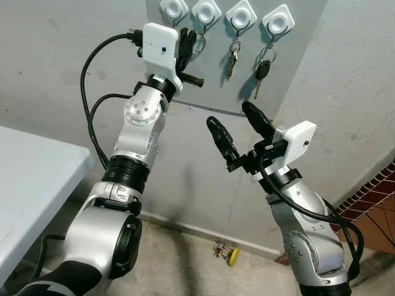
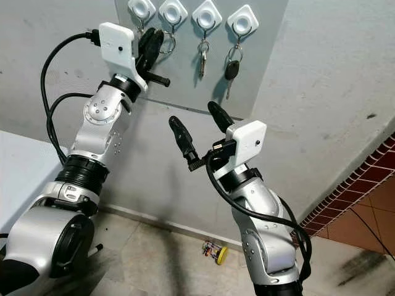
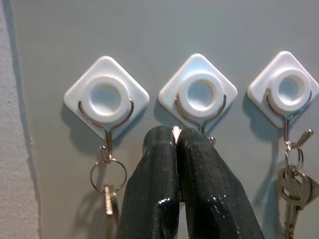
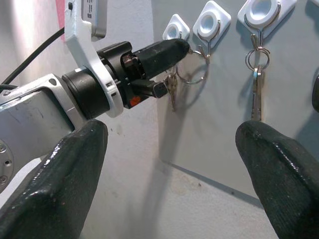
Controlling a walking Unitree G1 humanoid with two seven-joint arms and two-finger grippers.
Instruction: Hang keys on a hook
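We see a grey panel (image 1: pixel 290 74) on the wall carrying four white diamond-shaped hooks in a row. Our left gripper (image 1: pixel 187 44) is raised to the second hook (image 3: pixel 198 93), counting from our left, with its two black fingers (image 3: pixel 154 194) pressed together, their tips just below that hook's wire loop. In the right wrist view a key ring (image 4: pixel 193 74) hangs right at the fingertips, looped at the wire of that hook, with the first hook's key (image 4: pixel 171 89) dangling beneath the fingers; we cannot tell whether the ring is pinched between the fingers or already resting free on the wire. To one side of the fingers, the first hook (image 3: pixel 106 97) holds a small ring with a short key (image 3: pixel 108 191). To the other side, the third hook (image 3: pixel 285 89) carries a bunch of silver keys (image 3: pixel 294 186), and beyond it the fourth hook (image 1: pixel 278 22) holds a black-headed car key (image 1: pixel 261 71). Our right gripper (image 1: pixel 241 131) is lifted below the panel, well apart from the hooks, with its fingers spread wide and holding nothing; between them the right wrist view looks up at the left gripper and the hooks. A pale worktop (image 1: pixel 31 185) edges in beside our left arm, and a small yellow object (image 1: pixel 227 253) lies on the floor by the wall.
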